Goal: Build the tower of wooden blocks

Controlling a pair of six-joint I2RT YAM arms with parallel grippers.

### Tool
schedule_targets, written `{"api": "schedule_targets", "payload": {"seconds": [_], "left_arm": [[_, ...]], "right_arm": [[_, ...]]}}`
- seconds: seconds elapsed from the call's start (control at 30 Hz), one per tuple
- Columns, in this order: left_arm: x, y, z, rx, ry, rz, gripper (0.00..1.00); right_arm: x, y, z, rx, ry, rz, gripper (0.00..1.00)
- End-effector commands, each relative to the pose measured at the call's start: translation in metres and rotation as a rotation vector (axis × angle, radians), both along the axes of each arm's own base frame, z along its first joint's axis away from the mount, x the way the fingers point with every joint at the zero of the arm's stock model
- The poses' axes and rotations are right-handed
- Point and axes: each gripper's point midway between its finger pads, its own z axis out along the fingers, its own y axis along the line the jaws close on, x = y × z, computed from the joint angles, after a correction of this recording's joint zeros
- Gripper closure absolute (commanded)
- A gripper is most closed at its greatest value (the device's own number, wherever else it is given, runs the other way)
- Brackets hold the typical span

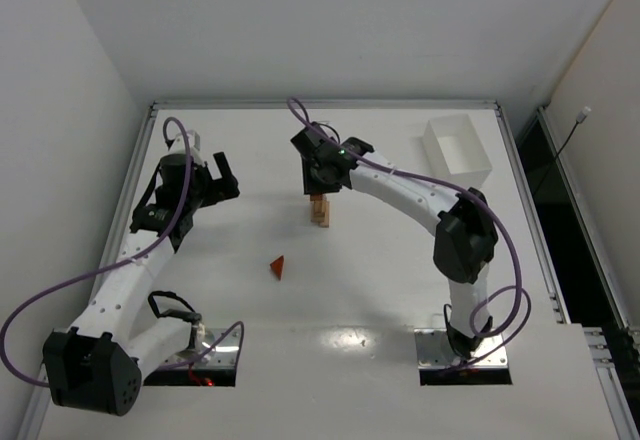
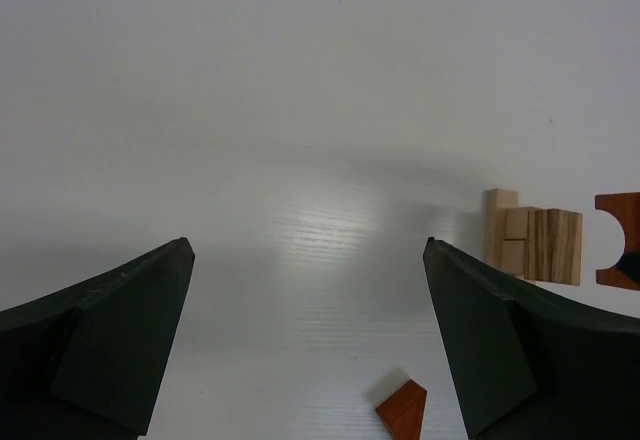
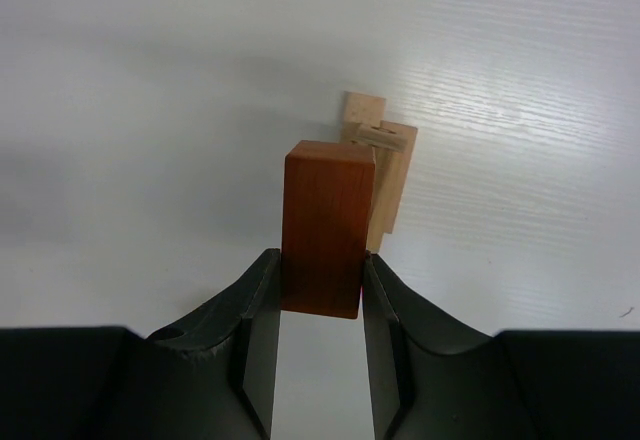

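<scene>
Your right gripper [image 3: 320,260] clamps a red-brown block [image 3: 325,225] over the tan tower [image 1: 319,212] mid table [image 1: 400,290]. Only your left wrist view shows the block's arch cutout and the gap beneath it. Your left gripper [image 2: 308,245] gapes wide and empty, with the wedge [image 2: 402,410] near it.

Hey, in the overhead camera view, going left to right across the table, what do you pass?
Left claw → reddish-brown wedge → wood block tower → white bin. The right claw, gripping a reddish-brown block, hangs over the tower, so I've left it out.
</scene>
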Motion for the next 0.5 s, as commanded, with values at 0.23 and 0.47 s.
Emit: {"api": "schedule_targets", "payload": {"seconds": [0.23,0.47], "left_arm": [[0.003,-0.004,0.019,-0.030,-0.077,-0.013,0.00],[0.003,-0.004,0.019,-0.030,-0.077,-0.013,0.00]], "right_arm": [[-0.009,0.015,0.004,0.045,-0.007,-0.077,1.00],[-0.002,0.015,0.001,0.047,-0.010,-0.086,1.00]]}}
